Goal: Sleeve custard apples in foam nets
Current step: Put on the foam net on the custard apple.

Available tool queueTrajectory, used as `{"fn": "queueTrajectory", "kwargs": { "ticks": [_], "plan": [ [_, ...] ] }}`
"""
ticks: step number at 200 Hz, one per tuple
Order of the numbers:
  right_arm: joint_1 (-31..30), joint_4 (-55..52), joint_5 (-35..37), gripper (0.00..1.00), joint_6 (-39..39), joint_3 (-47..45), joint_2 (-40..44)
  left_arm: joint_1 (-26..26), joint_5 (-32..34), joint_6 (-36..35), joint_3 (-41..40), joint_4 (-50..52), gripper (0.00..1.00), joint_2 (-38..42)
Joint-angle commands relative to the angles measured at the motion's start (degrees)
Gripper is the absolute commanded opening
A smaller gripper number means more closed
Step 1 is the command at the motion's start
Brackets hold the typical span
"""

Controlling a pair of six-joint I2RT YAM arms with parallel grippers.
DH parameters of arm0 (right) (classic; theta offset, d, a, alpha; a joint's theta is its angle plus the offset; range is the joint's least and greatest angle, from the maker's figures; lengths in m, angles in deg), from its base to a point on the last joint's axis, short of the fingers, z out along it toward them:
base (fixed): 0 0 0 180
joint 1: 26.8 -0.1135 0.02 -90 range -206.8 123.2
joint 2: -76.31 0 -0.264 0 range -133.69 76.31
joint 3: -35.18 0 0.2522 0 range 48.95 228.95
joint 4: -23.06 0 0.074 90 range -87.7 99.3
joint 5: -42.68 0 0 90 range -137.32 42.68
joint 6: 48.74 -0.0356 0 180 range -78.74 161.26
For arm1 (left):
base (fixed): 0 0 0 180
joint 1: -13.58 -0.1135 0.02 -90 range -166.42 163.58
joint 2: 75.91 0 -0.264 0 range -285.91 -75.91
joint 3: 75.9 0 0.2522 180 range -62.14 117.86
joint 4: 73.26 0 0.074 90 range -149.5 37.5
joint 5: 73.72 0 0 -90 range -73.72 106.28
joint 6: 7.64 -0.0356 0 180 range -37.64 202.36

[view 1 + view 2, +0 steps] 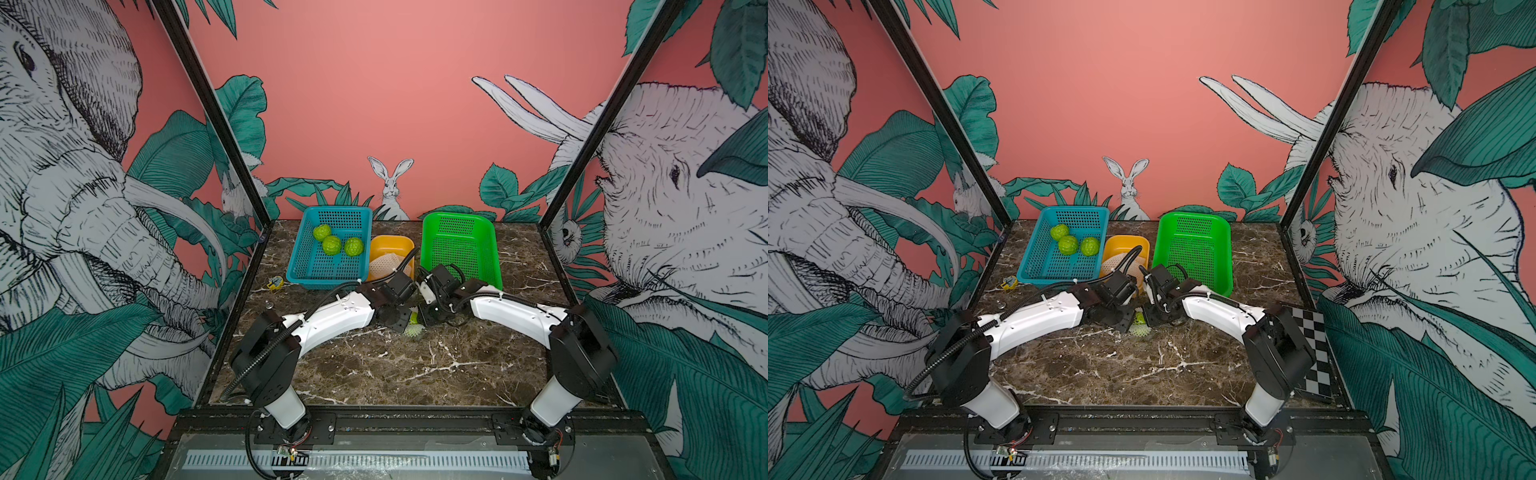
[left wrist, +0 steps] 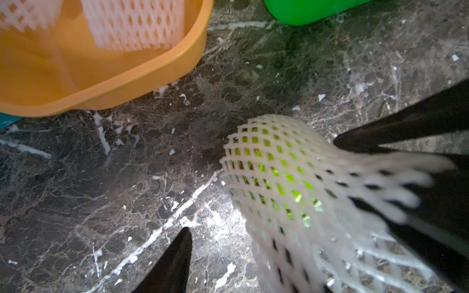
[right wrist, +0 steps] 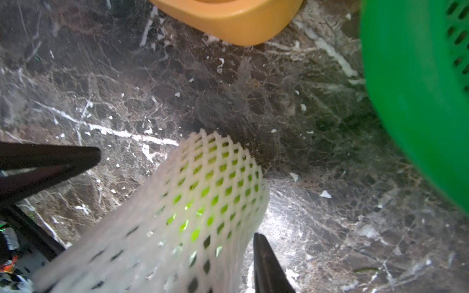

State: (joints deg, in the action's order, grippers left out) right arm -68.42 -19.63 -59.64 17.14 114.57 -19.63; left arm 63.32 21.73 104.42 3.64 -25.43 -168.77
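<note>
One custard apple (image 2: 289,177) lies on the marble table between my two arms, inside a white foam net (image 3: 203,203), and shows in a top view as a netted custard apple (image 1: 415,329). My left gripper (image 2: 236,230) is open. One of its fingers (image 2: 177,261) stands clear of the net, and the net hides the other. My right gripper (image 3: 234,234) has one finger (image 3: 266,266) beside the net and the other clear of it, so a grip does not show. Three bare custard apples (image 1: 331,244) sit in the blue basket (image 1: 328,286).
An orange tub (image 1: 390,243) behind the grippers holds spare foam nets (image 1: 384,264). A green basket (image 1: 494,249) stands to its right. A small yellow object (image 1: 275,283) lies left of the blue basket. A checkerboard (image 1: 1312,349) lies at the table's right edge.
</note>
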Motion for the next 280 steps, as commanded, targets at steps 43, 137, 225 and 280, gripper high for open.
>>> {"fn": "queueTrajectory", "kwargs": {
  "ticks": [43,137,225,280],
  "plan": [
    [-0.3,1.33,1.25,0.11,-0.19,-1.26,-0.93,0.1,0.18,0.82,3.06,-1.31,0.57,-2.37],
    [-0.37,0.16,3.08,0.08,0.59,-1.29,-0.35,-0.78,1.77,-1.52,0.68,3.09,0.14,-3.69],
    [-0.52,1.57,1.44,0.15,-0.59,-0.75,-3.29,-2.09,4.99,-3.15,-1.07,4.83,0.17,-4.72],
    [-0.52,4.29,1.25,0.22,-1.34,-0.86,-4.21,-2.8,3.15,-2.49,0.6,0.43,0.26,-6.84]
  ]
}}
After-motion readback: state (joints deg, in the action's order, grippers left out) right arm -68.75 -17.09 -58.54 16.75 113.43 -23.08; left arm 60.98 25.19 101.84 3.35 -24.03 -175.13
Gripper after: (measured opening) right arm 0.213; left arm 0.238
